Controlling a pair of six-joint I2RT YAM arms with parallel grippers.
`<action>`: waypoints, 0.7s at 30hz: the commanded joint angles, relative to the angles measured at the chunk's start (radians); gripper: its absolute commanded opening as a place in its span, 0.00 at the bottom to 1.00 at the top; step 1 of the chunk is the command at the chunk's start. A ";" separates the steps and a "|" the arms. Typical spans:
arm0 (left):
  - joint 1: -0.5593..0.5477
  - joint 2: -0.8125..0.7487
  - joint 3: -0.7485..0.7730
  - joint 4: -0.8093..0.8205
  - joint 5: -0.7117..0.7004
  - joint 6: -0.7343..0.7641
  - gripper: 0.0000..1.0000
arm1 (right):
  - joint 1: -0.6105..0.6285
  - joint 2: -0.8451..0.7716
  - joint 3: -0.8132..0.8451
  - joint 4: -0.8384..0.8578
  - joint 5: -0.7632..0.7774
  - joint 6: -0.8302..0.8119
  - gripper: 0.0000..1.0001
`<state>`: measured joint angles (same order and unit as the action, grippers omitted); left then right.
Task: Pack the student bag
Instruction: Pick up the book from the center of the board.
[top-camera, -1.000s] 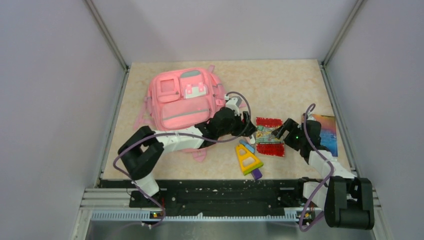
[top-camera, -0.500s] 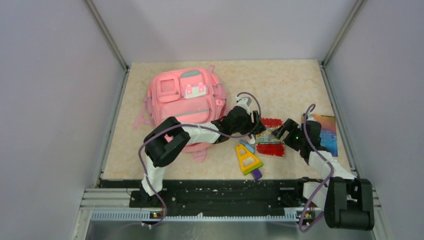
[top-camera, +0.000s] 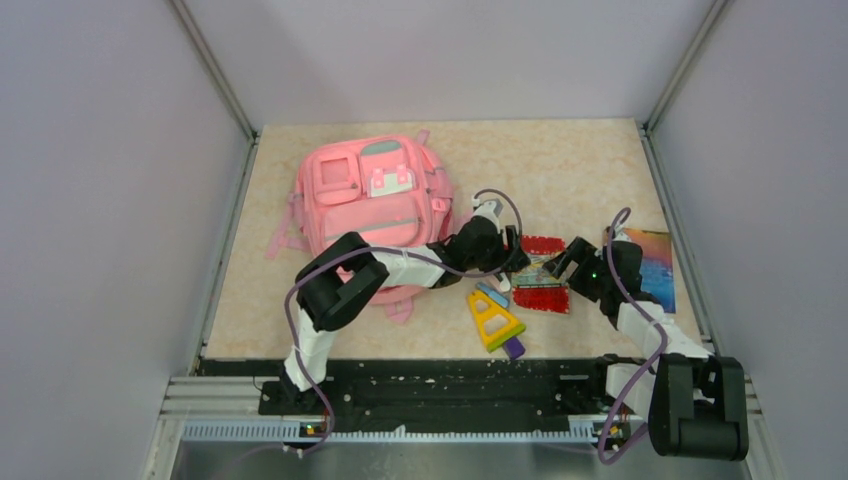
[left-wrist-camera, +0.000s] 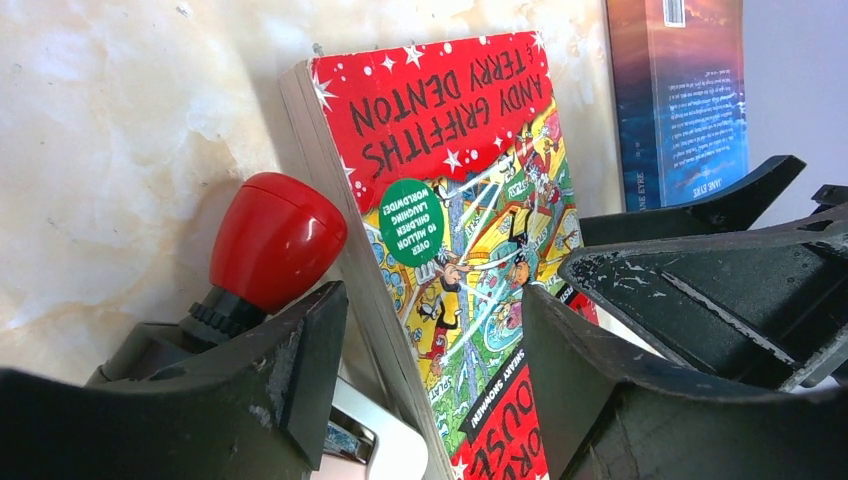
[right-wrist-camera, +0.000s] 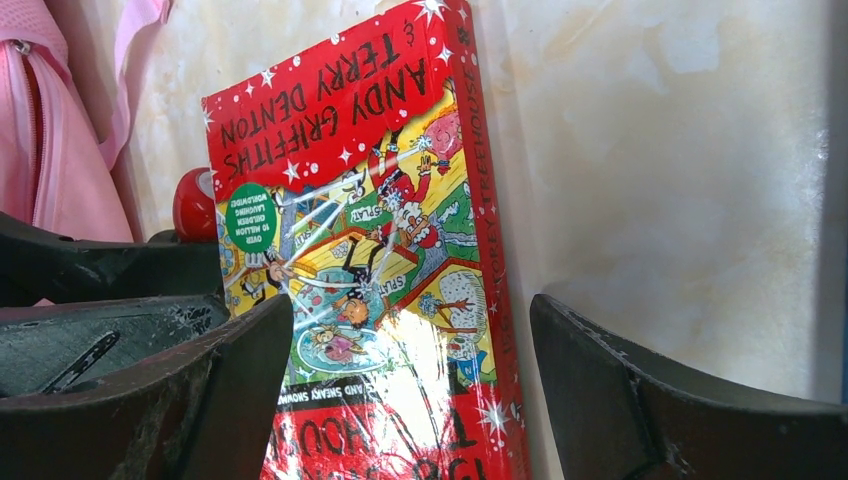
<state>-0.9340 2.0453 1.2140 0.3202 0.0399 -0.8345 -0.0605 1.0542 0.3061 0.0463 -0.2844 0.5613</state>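
Note:
The pink student bag (top-camera: 370, 200) lies flat at the back left of the table; its edge shows in the right wrist view (right-wrist-camera: 45, 150). A red paperback book (top-camera: 540, 272) lies right of it. My left gripper (top-camera: 512, 262) is open at the book's left page edge, with the book (left-wrist-camera: 450, 200) between its jaws (left-wrist-camera: 430, 330) and not pinched. My right gripper (top-camera: 562, 262) is open at the book's right spine edge (right-wrist-camera: 412, 340), with the cover (right-wrist-camera: 370, 250) between its jaws. The two grippers face each other across the book.
A blue book (top-camera: 655, 265) lies by the right wall and shows in the left wrist view (left-wrist-camera: 685, 90). A yellow triangular ruler (top-camera: 493, 318) and a purple piece (top-camera: 512, 348) lie near the front. A red knob-topped object (left-wrist-camera: 272, 235) sits by the left finger.
My left arm has moved lower at the red book's left edge. The right arm and the book have not moved.

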 joint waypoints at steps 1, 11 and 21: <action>-0.017 0.019 0.027 0.014 0.008 -0.016 0.69 | 0.005 0.010 -0.012 0.008 -0.015 -0.005 0.86; -0.022 -0.005 0.057 0.121 0.105 -0.069 0.68 | 0.005 0.024 -0.011 0.015 -0.025 -0.006 0.86; -0.035 -0.095 0.065 0.207 0.126 -0.089 0.67 | 0.005 0.030 -0.010 0.017 -0.025 -0.006 0.86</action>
<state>-0.9440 2.0453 1.2327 0.3595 0.1017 -0.8917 -0.0612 1.0683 0.3061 0.0696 -0.2901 0.5575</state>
